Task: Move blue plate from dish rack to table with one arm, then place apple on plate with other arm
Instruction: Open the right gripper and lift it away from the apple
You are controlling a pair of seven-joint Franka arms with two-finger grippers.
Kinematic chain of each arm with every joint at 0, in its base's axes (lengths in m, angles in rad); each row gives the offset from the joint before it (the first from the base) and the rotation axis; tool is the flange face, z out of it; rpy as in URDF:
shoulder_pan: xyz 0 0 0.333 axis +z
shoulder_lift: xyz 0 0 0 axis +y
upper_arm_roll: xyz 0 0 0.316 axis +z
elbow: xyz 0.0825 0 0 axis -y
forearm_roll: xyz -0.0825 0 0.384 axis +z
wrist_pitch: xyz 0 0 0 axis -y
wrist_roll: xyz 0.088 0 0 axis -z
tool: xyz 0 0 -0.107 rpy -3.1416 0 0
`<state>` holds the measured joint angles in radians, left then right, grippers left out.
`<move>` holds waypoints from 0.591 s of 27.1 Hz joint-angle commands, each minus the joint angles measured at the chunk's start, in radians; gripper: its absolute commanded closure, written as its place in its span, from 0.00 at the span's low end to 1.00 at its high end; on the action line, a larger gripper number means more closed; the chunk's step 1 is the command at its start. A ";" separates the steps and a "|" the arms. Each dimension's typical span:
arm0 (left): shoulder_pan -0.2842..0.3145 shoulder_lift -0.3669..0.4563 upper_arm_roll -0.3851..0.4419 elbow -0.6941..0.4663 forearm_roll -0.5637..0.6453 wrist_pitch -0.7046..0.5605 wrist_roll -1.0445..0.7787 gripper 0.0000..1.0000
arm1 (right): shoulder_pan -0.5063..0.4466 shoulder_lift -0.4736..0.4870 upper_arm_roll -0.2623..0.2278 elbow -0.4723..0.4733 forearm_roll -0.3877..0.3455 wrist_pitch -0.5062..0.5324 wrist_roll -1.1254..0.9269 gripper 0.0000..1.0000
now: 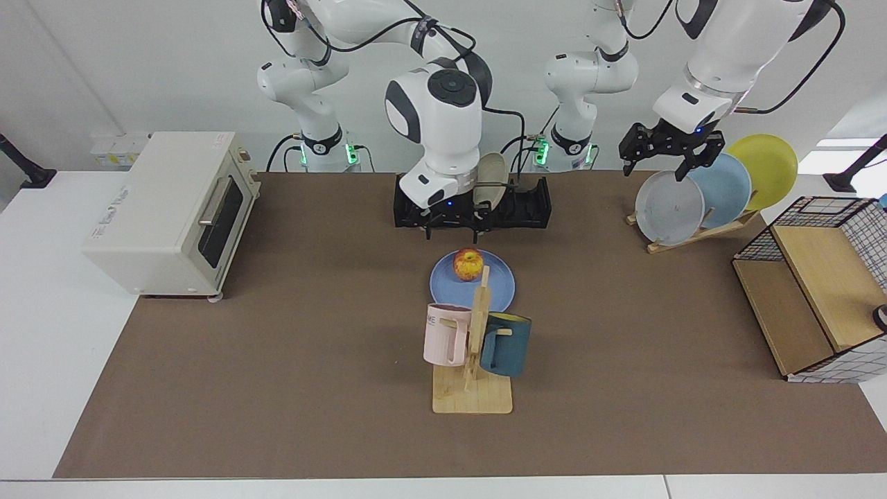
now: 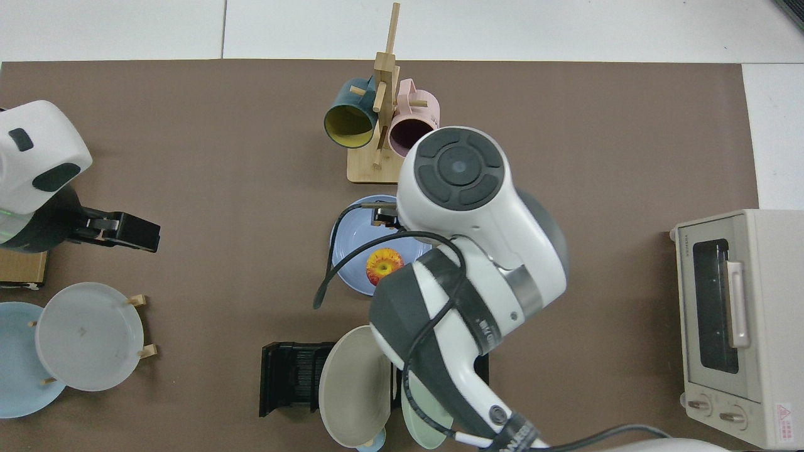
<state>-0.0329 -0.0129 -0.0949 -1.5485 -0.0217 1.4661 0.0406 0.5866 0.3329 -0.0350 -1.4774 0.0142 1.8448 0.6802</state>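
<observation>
A robotics lab dressed up as a kitchen. Two white robot arms are bolted at the back edge of a wide white surface (image 1: pixel 41 291) under a plain white wall, with green status lights at their bases and loose cables. The kitchen items are staged props on a brown mat (image 1: pixel 277 360): a cream toaster oven (image 1: pixel 173 211), a black dish rack (image 1: pixel 527 204), a wooden plate stand (image 1: pixel 700 232), a mug tree (image 1: pixel 475 346) and a wire-and-wood shelf (image 1: pixel 811 291)
</observation>
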 commanded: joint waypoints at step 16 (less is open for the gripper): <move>-0.002 -0.010 0.004 0.008 0.016 -0.016 -0.008 0.00 | -0.365 -0.196 0.006 -0.165 -0.003 -0.056 -0.602 0.00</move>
<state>-0.0329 -0.0159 -0.0937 -1.5484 -0.0217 1.4661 0.0405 0.3013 0.2022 -0.0422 -1.5950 0.0125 1.8195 0.2127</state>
